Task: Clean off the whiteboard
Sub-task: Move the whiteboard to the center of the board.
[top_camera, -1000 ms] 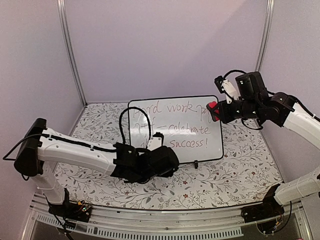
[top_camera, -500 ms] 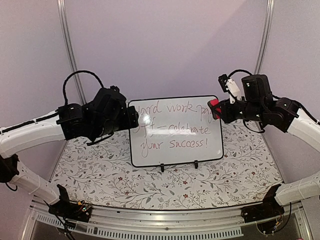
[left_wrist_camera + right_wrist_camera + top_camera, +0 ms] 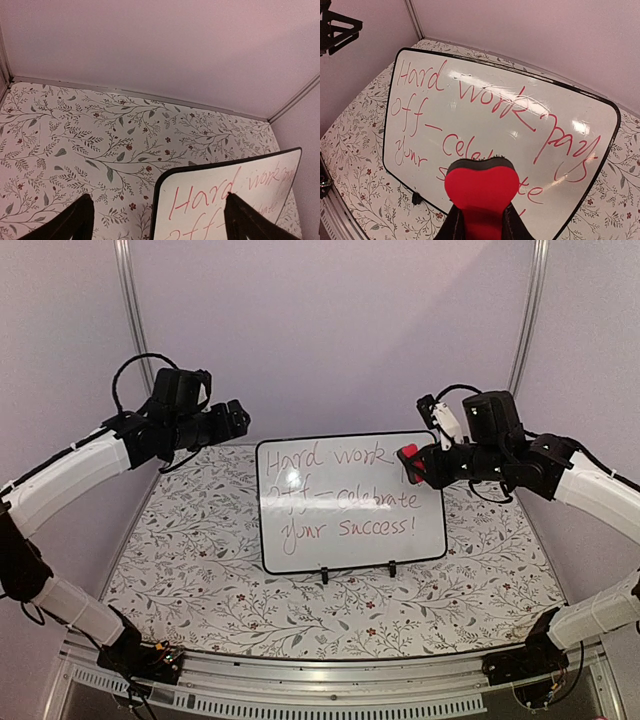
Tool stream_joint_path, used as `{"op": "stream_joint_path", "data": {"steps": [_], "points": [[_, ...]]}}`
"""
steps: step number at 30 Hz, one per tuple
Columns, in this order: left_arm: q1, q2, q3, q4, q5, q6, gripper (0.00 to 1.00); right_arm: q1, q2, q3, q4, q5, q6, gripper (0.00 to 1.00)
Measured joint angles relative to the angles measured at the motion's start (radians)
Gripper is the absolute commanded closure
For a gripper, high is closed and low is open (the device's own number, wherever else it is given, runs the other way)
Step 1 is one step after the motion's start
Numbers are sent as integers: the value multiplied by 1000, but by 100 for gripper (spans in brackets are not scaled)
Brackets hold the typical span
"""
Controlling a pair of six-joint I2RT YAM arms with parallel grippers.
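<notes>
From above, my right gripper [image 3: 413, 466] is clamped on the red eraser [image 3: 408, 460]. I hold its face toward the whiteboard [image 3: 350, 502] at the top right end of the writing, because, as I judge it, a wipe across can begin there. The board stands upright on its two feet on the flowered table [image 3: 200, 580], directly ahead of that tool. My left gripper [image 3: 236, 420] hangs high, with the board's top left corner below and beside it but apart from it; I judge it waits there to steady the board

In my left wrist view, the fingers [image 3: 82, 220] stand wide apart with nothing between them. The board's corner lies just ahead and below, nearer the right finger

In my right wrist view, the jaws pinch the eraser's [image 3: 481, 187] base, its heart-shaped red back toward me. The board [image 3: 495, 115] is close ahead, with three lines of red writing on it. Nothing lies between eraser and board; whether they touch I cannot tell
</notes>
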Motion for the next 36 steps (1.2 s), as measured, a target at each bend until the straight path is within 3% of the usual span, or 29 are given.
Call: {"op": "stream_joint_path", "data": {"steps": [11,20,24,29,36], "points": [[134,139,3,156,373,222,6,0,54,40,10,-120,-2,91],[290,227,-20,231,748,279,14,0,54,48,18,-148,-1,88],[327,227,-74,306,839,274,17,0,52,48,17,-164,-1,88],[319,233,-112,410,946,247,27,0,26,31,23,-183,2,82],[308,291,-129,510,1003,216,35,4,-11,-19,49,-224,13,83]]}}
